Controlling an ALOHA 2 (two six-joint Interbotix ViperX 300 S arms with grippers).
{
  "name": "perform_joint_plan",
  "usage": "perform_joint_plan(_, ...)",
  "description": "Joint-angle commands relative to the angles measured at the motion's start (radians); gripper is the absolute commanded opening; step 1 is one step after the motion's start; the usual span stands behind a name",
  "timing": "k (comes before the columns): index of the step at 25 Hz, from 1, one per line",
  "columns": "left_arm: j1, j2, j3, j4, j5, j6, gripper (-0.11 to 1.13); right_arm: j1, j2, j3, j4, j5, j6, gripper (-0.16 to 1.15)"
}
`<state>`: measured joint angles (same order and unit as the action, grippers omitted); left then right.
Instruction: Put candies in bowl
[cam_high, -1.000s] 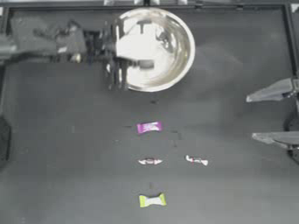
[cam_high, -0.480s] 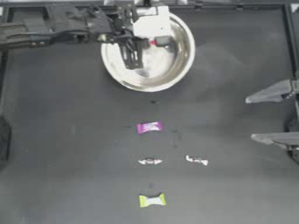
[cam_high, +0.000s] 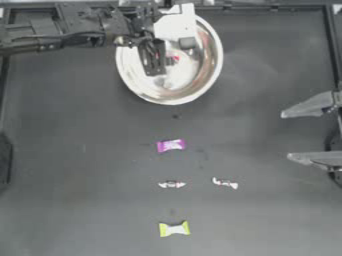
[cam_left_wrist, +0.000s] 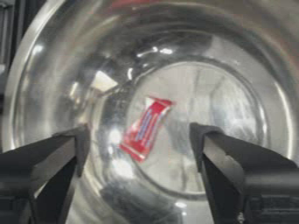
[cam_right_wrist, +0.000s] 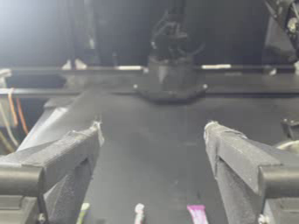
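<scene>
we see the left pincer (cam_high: 152, 56) released over the bowl (cam_high: 204, 75), the red candy (cam_left_wrist: 144, 128) lying loose inside, the right pincer (cam_high: 310, 132) parked released, four candies (cam_high: 171, 145) on the bench (cam_high: 67, 175).

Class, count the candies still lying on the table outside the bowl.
4: purple nearest the bowl, two clear ones side by side below it, yellow-green farthest. None seems hidden.

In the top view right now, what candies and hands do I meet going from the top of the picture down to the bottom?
Left hand open over the bowl with the red candy → purple candy → the two clear candies, level with each other → yellow-green candy. The right hand waits open at the right edge.
</scene>
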<state>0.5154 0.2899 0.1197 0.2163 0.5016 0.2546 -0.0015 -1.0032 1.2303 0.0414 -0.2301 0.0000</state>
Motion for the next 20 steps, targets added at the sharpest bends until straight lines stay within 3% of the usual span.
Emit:
perform_joint_plan(1, -0.012, -0.11, 0.0, -0.028, -0.005, 0.002, 0.96, -0.002, 0.005, -0.011, 0.003, -0.005, 0.0, 0.99)
perform_joint_plan(4, -0.037, -0.176, 0.034, -0.086, -0.005, 0.014, 0.94, -0.006, 0.002, -0.011, 0.006, -0.003, 0.0, 0.99)
perform_joint_plan(12, -0.15, -0.436, 0.187, -0.181, -0.018, 0.014, 0.93, -0.008, -0.018, -0.009, 0.011, 0.005, 0.0, 0.99)
perform_joint_plan(20, -0.325, -0.762, 0.449, -0.259, -0.215, -0.009, 0.85, -0.008, -0.025, -0.014, 0.018, 0.025, 0.0, 0.99)
